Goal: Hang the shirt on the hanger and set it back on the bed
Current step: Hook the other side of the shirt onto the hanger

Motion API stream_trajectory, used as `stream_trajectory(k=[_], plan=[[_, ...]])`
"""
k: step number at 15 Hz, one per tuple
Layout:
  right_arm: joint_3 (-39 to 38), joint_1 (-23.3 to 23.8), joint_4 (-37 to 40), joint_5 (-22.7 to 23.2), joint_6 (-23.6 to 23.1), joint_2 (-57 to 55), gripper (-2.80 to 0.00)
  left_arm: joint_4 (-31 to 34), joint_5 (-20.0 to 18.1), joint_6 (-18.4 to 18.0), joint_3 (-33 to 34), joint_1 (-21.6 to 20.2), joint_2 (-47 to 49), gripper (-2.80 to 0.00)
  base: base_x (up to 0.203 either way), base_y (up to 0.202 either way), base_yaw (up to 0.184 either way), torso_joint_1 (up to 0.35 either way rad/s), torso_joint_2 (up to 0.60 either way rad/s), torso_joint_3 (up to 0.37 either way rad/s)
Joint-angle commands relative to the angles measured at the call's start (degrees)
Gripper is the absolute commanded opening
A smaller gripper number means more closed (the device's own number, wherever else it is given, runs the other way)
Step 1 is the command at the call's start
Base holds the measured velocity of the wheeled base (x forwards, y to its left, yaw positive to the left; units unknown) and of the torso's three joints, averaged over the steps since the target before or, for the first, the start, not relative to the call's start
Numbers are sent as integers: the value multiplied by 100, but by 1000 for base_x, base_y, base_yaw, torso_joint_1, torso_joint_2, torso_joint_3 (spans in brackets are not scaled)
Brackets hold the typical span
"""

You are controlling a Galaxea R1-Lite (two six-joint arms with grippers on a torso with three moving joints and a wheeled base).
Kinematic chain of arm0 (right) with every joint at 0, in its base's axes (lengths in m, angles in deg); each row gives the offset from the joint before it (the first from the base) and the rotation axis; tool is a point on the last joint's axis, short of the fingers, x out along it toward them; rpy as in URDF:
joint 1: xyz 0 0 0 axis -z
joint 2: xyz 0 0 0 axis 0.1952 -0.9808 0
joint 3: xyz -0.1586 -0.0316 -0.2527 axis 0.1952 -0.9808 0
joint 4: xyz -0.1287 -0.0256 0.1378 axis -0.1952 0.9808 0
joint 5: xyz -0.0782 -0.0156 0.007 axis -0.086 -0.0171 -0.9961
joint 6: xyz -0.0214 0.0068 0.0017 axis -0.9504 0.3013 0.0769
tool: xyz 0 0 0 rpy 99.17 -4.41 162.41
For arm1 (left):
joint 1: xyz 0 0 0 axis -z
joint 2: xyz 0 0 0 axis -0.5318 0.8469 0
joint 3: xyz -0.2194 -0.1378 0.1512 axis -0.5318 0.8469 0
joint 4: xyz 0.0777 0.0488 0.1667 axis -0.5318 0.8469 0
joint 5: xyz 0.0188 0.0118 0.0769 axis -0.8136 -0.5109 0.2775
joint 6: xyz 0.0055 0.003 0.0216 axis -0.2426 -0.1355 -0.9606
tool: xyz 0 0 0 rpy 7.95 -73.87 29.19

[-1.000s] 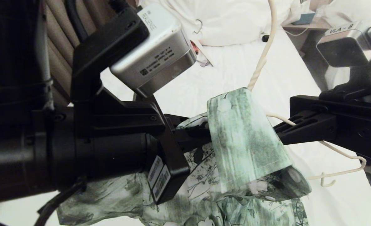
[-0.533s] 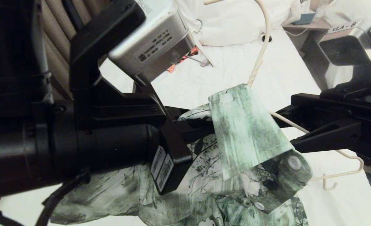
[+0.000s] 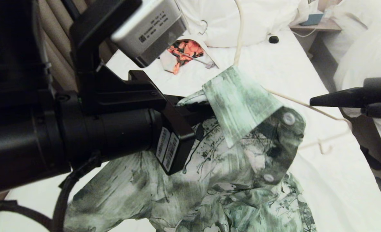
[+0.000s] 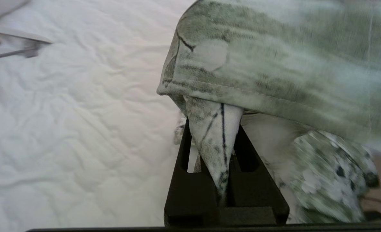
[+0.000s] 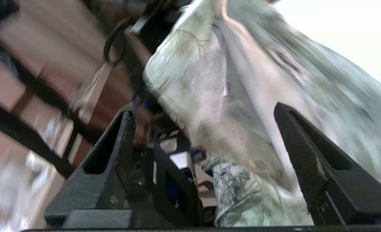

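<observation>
Left end effector [image 4: 224, 154] pinching mottled green-white floral shirt [image 3: 242, 106]; right end effector [image 5: 206, 161] spread, just right of thin cream wire hanger [image 3: 306, 104], arm pointing leftward at it — right one's nearer.

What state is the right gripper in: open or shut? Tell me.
Open. In the right wrist view the right gripper has its fingers spread wide, nothing clamped between; the shirt hangs beyond.

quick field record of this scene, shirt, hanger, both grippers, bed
shirt: green and white floral, held up above the bed, collar draped over the hanger
hanger: thin cream wire, one shoulder inside the shirt, the other bare
left gripper: shut on shirt fabric
right gripper: open, holding nothing, beside the hanger's bare end
bed: white sheet, small orange garment near the pillows
</observation>
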Motion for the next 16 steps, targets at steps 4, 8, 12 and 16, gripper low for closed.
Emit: stream_trajectory(k=[4, 8, 12, 16], plan=[[488, 828, -69, -847, 1760, 317, -191, -277, 73, 17, 72, 4, 38, -280, 0, 0, 0, 0, 0, 0], [993, 409, 80, -2840, 2625, -266, -280, -851, 234, 23, 124, -5, 41, -280, 0, 0, 0, 0, 0, 0], [1755, -381, 1067, -5094, 2998, -847, -280, -1453, 284, 408, 211, -29, -32, -280, 0, 0, 0, 0, 0, 0], [1829, -873, 1614, -5855, 3203, -723, -280, -1701, 266, 896, 467, -121, -128, -280, 0, 0, 0, 0, 0, 0]])
